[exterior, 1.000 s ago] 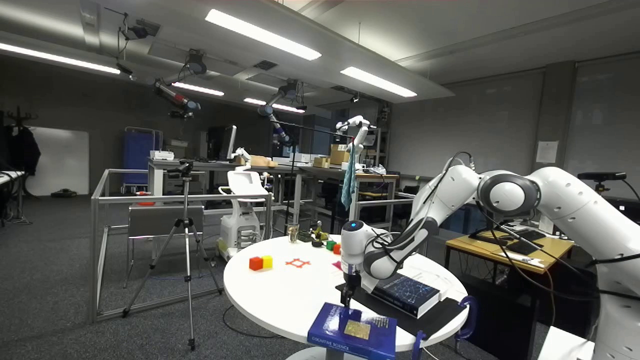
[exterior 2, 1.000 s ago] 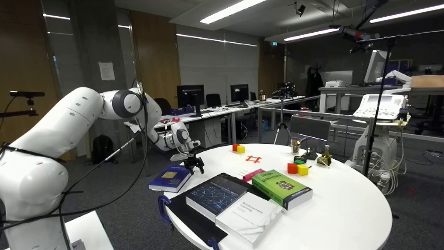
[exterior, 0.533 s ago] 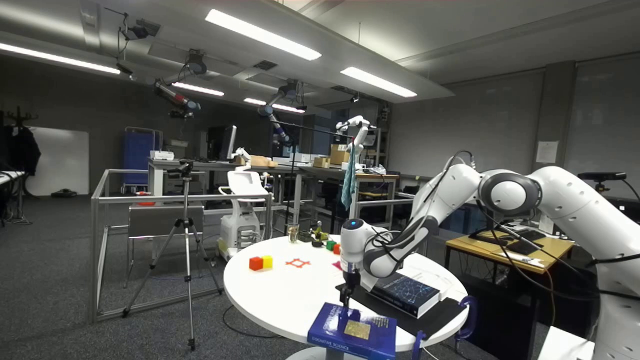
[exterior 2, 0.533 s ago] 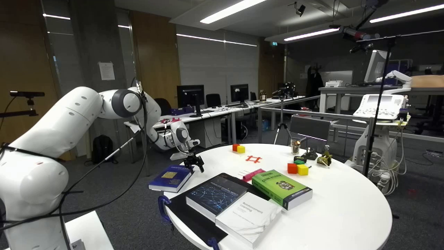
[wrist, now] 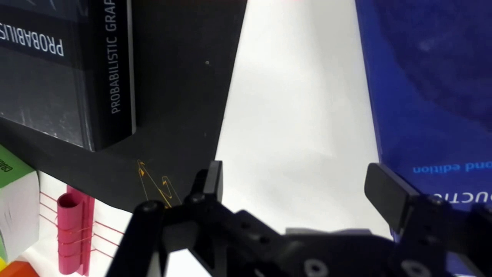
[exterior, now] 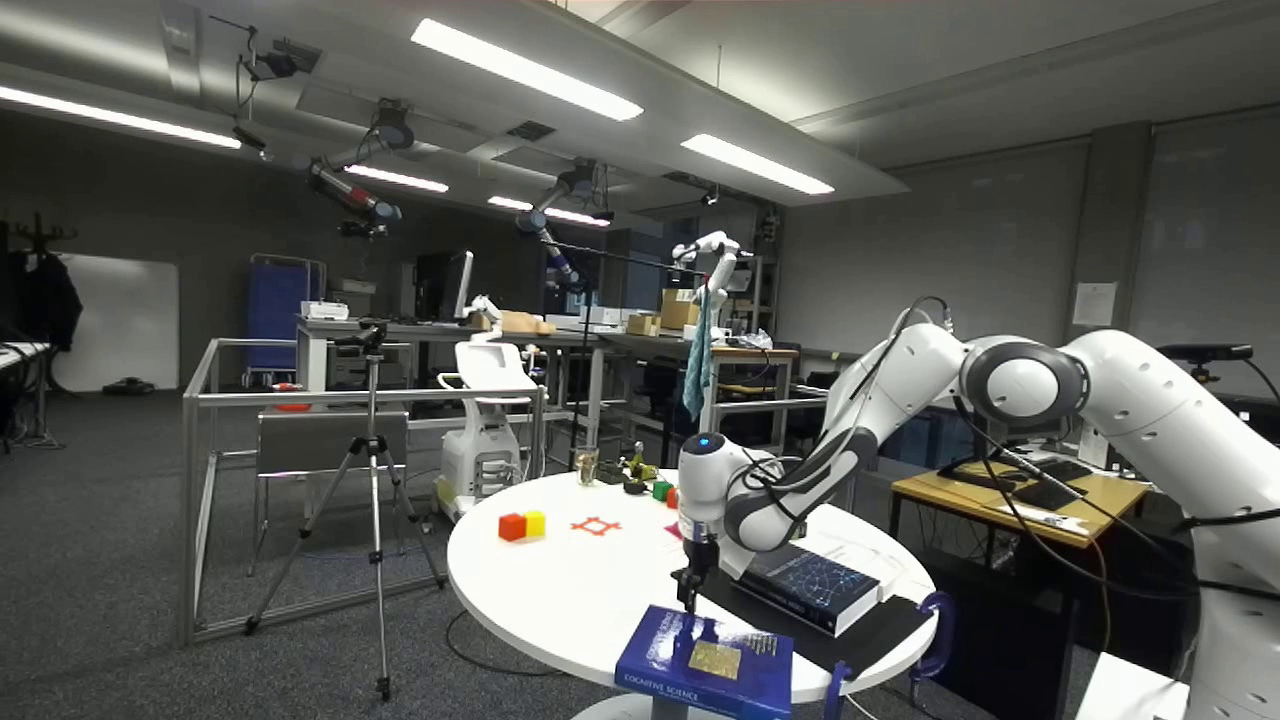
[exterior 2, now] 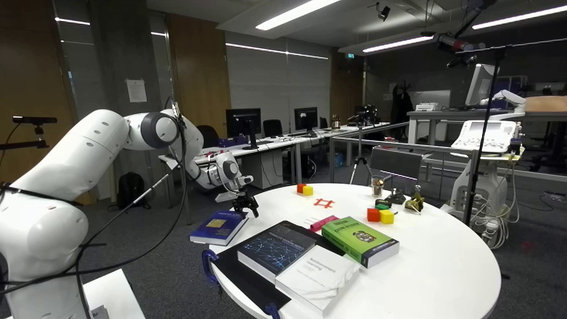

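My gripper (wrist: 295,167) stands wide open with nothing between its fingers, over a strip of white table (wrist: 292,96) in the wrist view. The blue Cognitive Science book (exterior: 690,670) is nearest, and its long edge lies just beside the right finger (wrist: 388,192). Past the left finger (wrist: 214,181) is a black mat (wrist: 177,84) bearing a dark Probabilistic Graphical book (wrist: 111,77). In an exterior view the gripper (exterior 2: 249,215) hangs near an edge of the blue book (exterior 2: 219,227), which juts beyond the table rim. I see no clear contact.
A white Reinforcement Learning book (exterior 2: 316,277) and a green book (exterior 2: 361,239) lie by the dark one. Pink tube (wrist: 69,238), red cube (exterior 2: 373,215), yellow cube (exterior 2: 386,216), glass (exterior 2: 377,186) and orange frame (exterior 2: 324,203) are on the table. Blue clamp (exterior: 937,635) grips the rim.
The arm and gripper have risen slightly in both exterior views. The jaws stay wide apart, and the books have not moved.
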`<action>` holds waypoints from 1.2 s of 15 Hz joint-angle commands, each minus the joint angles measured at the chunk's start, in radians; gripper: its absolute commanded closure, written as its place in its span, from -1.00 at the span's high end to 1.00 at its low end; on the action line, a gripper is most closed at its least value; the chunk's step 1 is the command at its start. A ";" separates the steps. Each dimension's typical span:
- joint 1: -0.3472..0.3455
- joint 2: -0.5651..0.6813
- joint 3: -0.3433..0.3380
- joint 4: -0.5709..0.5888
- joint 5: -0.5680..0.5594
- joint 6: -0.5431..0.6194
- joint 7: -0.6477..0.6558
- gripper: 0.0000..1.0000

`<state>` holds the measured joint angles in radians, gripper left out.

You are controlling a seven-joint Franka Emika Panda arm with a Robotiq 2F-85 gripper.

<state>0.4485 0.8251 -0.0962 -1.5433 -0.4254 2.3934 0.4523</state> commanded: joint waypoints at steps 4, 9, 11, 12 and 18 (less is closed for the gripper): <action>0.028 -0.067 -0.010 -0.037 0.002 -0.074 0.021 1.00; 0.051 -0.166 -0.003 -0.114 -0.022 -0.107 0.037 1.00; 0.061 -0.220 0.006 -0.160 -0.025 -0.128 0.047 1.00; 0.066 -0.250 0.013 -0.187 -0.024 -0.142 0.053 1.00; 0.067 -0.421 0.095 -0.369 -0.038 -0.205 0.056 1.00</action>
<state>0.5157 0.5361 -0.0375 -1.7670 -0.4323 2.2133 0.4771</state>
